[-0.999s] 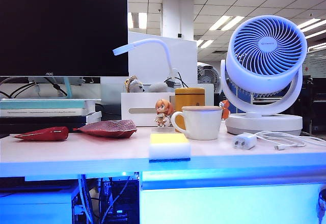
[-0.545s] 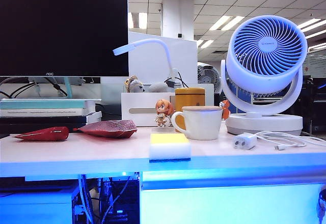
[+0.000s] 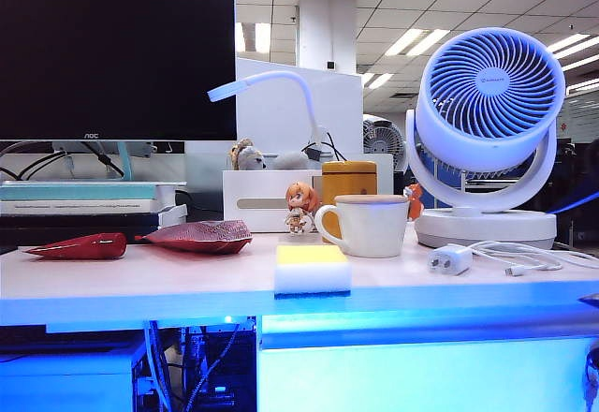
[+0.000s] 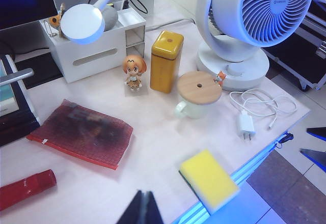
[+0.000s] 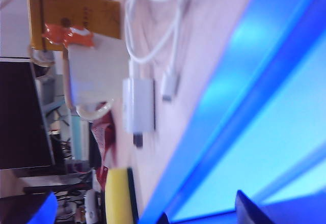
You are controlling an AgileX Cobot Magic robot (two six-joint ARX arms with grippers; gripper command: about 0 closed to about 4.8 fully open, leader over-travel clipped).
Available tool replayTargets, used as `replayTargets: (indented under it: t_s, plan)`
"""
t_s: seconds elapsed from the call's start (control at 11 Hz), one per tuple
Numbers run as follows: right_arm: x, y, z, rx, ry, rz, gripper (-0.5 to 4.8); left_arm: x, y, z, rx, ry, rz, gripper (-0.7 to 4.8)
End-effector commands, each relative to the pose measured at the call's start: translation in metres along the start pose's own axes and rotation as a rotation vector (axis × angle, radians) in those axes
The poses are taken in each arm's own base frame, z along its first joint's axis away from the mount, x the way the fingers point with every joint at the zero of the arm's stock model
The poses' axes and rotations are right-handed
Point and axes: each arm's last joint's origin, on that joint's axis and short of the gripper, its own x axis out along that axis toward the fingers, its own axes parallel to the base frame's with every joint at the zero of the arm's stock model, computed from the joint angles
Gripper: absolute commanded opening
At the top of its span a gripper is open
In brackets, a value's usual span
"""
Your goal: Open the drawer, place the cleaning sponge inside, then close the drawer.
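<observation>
The cleaning sponge, yellow on top and white below, lies at the desk's front edge, just in front of the mug; it also shows in both wrist views. Below the edge, the drawer is a flat bluish-white front panel, shut. My left gripper hangs high above the desk top, out of the exterior view, shut and holding nothing. My right gripper is open wide and empty, off the desk's right front corner and facing the drawer front; its dark fingers show in the left wrist view.
A lidded white mug, a yellow tin, a figurine and a white slotted box stand behind the sponge. A fan and a charger with its cable are at the right. A red mesh pouch and a red tube are at the left.
A dark tip of the right arm has come in at the right edge of the exterior view, level with the desk front. Nothing on the desk has moved.
</observation>
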Motion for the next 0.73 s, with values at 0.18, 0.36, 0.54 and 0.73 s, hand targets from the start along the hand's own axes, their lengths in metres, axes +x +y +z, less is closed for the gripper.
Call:
replayTargets:
  t_s: [0.18,0.36,0.54,0.73]
  plan:
    - [0.023,-0.008,0.015,-0.011,-0.01,0.054,4.79,-0.002,-0.001,0.003,0.011,-0.022,-0.004,-0.06]
    - [0.03,-0.012,0.02,0.0,-0.034,0.027,4.79,-0.002,-0.001,0.003,0.012,-0.024,-0.004,-0.06]
    - [0.036,-0.01,0.026,-0.008,-0.048,0.025,4.79,-0.002,-0.001,0.004,0.013,-0.028,-0.004,-0.06]
    - [0.044,-0.007,0.034,-0.018,-0.046,0.016,4.79,-0.002,-0.001,0.004,0.013,-0.028,-0.004,-0.06]
